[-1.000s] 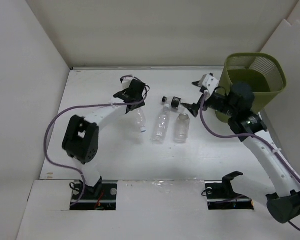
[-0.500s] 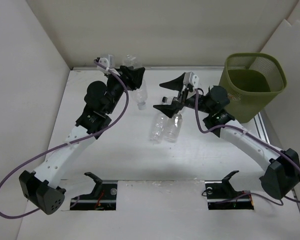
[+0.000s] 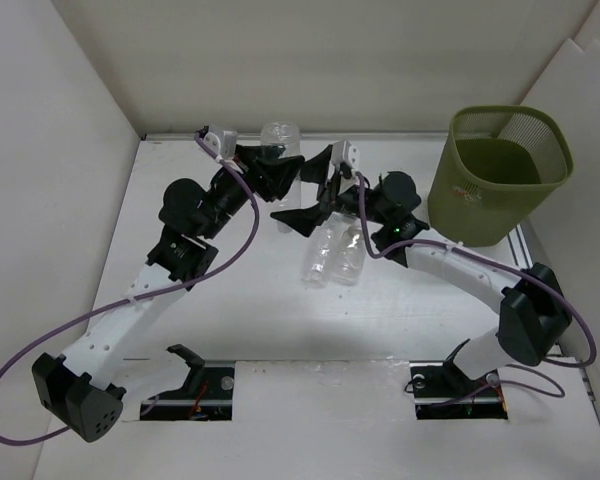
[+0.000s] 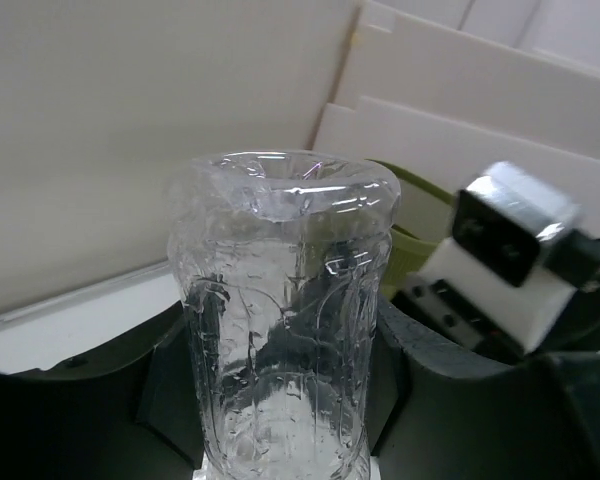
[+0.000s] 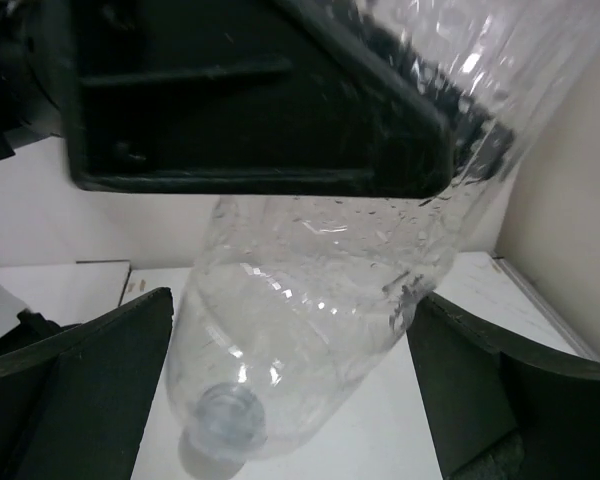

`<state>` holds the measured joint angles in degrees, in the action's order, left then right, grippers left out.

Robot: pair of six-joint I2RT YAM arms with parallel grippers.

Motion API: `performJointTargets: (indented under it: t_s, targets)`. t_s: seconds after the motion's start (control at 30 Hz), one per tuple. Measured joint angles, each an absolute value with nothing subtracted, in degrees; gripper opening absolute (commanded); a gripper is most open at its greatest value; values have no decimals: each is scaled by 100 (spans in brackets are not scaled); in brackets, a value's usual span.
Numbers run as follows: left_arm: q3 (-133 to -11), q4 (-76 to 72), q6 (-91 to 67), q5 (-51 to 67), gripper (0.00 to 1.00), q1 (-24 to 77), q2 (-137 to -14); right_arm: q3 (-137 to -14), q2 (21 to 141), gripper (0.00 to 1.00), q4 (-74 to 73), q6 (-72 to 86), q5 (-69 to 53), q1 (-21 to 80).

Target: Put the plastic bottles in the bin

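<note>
Gripping an unlabelled clear bottle [image 3: 278, 134] round its body, the left gripper [image 3: 272, 168] holds it aloft, base up, above the table [image 3: 230, 290]. The right gripper [image 3: 302, 190] is spread wide, a finger either side of that bottle. Two more clear bottles [image 3: 320, 258] lie side by side just nearer. At far right stands the olive-green bin [image 3: 495, 195].

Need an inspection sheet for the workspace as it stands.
Surface: white table.
Job's things: one bottle held aloft by left hand; three bottles lying mid-table; bin upright, far right.
Clutter: nothing seen.
Hands: left hand shut on bottle; right hand open, fingers either side of that bottle.
Cables: purple cables loop off both arms.
Surroundings: white walls.
</note>
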<state>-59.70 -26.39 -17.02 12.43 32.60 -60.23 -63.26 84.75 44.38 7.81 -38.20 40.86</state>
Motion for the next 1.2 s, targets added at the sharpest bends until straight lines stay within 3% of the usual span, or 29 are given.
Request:
performJointTargets:
  t_s: [0.1,0.13,0.17,0.2,0.23,0.27,0.33,0.5,0.7,0.93,1.0,1.07,1.13,1.2]
  targets:
    - [-5970,-2790,-1785,1525,0,3284,-6012,-6499,8807,100,4541,882,-3798,4217]
    - [-5970,-2797,-1796,1579,0,3288,-6014,-6565,8912,92,4556,904,-3795,4250]
    - [-5970,-2799,-1789,1619,0,3291,-6014,-6613,9004,58,4593,950,-3806,4274]
    - [-5970,-2814,-1754,1599,12,3273,-6014,-6643,9067,21,4646,991,-3865,4285]
    - [-5975,-2825,-1726,1623,42,3240,-6020,-6650,9094,0,4674,1118,-3868,4309]
    - [-5975,-2834,-1697,1693,99,3227,-6012,-6676,9118,0,4672,1302,-3848,4311]
    - [-6082,-2641,-1763,1468,100,3249,-6010,-6726,9122,0,4646,1253,-3872,4246]
    - [-6783,-1612,-2027,301,100,3339,-6250,-6761,8816,0,3876,799,-3883,3378]
    - [-7557,-357,-2279,-1035,100,3291,-6746,-7194,7990,0,2285,16,-3918,587]
    - [-7443,506,-2604,-1205,100,3291,-7369,-7465,7566,4,1826,-320,-4318,-1774]
    - [-7422,668,-2659,-1170,100,3301,-7559,-7463,7579,34,1684,-346,-4414,-2180]
    - [-7422,799,-2705,-1111,100,3347,-7756,-7463,7620,90,1540,-368,-4453,-2530]
    - [-7481,980,-2731,-1076,100,3474,-7992,-7450,7684,100,1413,-419,-4449,-2738]
    - [-7664,1194,-2729,-1070,100,3671,-8337,-7448,7736,100,1249,-462,-4416,-2812]
